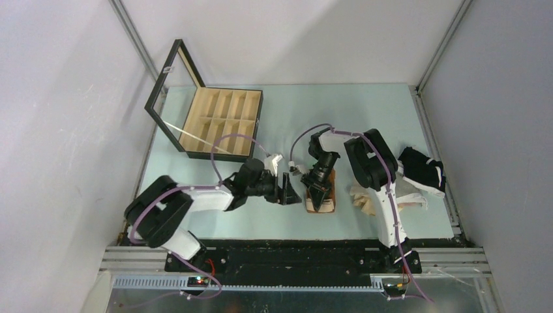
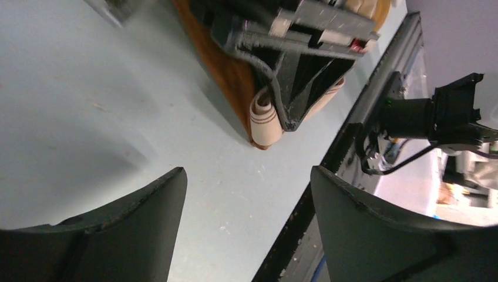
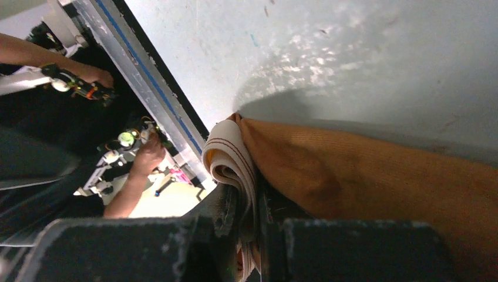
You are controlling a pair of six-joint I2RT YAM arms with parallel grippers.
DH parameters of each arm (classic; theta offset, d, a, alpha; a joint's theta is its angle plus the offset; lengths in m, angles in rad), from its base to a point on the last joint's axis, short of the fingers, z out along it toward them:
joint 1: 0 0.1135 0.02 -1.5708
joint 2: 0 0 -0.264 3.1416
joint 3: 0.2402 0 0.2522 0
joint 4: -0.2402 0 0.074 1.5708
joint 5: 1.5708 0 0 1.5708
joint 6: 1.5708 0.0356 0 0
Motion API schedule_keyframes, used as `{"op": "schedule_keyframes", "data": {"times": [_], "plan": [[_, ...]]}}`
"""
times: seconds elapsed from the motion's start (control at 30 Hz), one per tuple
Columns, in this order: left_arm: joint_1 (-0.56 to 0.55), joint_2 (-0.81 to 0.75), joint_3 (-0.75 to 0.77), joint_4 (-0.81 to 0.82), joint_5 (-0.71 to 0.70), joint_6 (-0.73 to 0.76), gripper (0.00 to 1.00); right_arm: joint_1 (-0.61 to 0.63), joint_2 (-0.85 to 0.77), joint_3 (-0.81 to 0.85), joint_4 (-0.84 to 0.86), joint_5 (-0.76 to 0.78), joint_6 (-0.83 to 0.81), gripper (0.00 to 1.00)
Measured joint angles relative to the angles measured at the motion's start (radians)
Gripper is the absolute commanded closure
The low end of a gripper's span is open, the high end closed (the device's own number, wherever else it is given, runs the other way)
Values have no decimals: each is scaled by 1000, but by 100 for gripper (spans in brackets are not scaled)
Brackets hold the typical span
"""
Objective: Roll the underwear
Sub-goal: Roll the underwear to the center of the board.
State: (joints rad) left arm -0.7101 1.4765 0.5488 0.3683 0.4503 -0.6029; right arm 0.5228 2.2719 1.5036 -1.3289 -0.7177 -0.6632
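Rust-brown ribbed cloth underwear point(image 3: 364, 182), its cream striped waistband point(image 3: 226, 155) curled, lies near the front edge of the pale bench point(image 3: 352, 47). The right end effector point(image 3: 249, 217) pinches the waistband, and the left end effector point(image 2: 248, 182) gapes wide just beside it.

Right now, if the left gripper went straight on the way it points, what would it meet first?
Most likely the rust-brown underwear, at its rolled striped end, pinched by the right gripper. Only bare table lies between; depth is unclear.
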Motion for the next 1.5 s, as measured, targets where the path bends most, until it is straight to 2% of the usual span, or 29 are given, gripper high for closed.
{"op": "schedule_keyframes", "data": {"times": [0.17, 0.33, 0.43, 0.53, 0.73, 0.8, 0.83, 0.87, 0.97, 1.07, 1.13, 1.17, 1.2, 1.23, 1.27, 1.3, 1.33, 1.37, 1.43, 1.5], "plan": [[-23, 191, -10, 178, 103, -131, 24, -16, 8, 0, -1, -10, 44, 100], [-31, 314, 24, 330, 174, -219, 33, -19, 10, 0, 0, -11, 62, 100], [-42, 374, 67, 356, 211, -243, 39, -19, 10, 0, 1, -11, 63, 100], [-50, 426, 113, 357, 244, -254, 38, -20, 10, 0, 2, -11, 66, 100], [-61, 414, 156, 246, 220, -227, 43, -23, 10, -6, 6, -18, 69, 100], [-68, 401, 155, 219, 203, -214, 56, -24, 10, -7, 7, -21, 70, 100], [-72, 401, 156, 212, 198, -206, 67, -24, 10, -8, 8, -22, 71, 100], [-77, 402, 156, 203, 193, -201, 71, -26, 10, -10, 9, -24, 73, 100], [-93, 414, 169, 177, 180, -179, 91, -28, 9, -14, 13, -26, 83, 100], [-96, 415, 185, 148, 182, -163, 100, -30, 2, -26, 25, -29, 94, 97], [-97, 415, 204, 112, 185, -151, 100, -31, -11, -40, 42, -29, 104, 86], [-97, 417, 217, 88, 188, -145, 100, -31, -23, -52, 55, -27, 111, 72], [-97, 422, 233, 62, 193, -137, 100, -31, -31, -60, 64, -24, 115, 65], [-97, 428, 251, 39, 198, -128, 100, -32, -42, -70, 74, -23, 122, 51], [-97, 435, 272, 16, 200, -119, 100, -34, -55, -81, 80, -24, 149, 45], [-98, 443, 293, -8, 200, -105, 100, -39, -66, -90, 84, -27, 168, 18], [-99, 447, 311, -25, 207, -87, 100, -49, -85, -102, 84, -23, 206, 9], [-101, 447, 327, -35, 211, -66, 100, -68, -110, -117, 83, -3, 269, 3], [-102, 429, 363, -49, 200, -31, 100, -132, -196, -149, 100, 36, 309, 1], [-106, 444, 398, -79, 160, -6, 100, -177, -328, -189, 208, 110, 305, 1]]}}
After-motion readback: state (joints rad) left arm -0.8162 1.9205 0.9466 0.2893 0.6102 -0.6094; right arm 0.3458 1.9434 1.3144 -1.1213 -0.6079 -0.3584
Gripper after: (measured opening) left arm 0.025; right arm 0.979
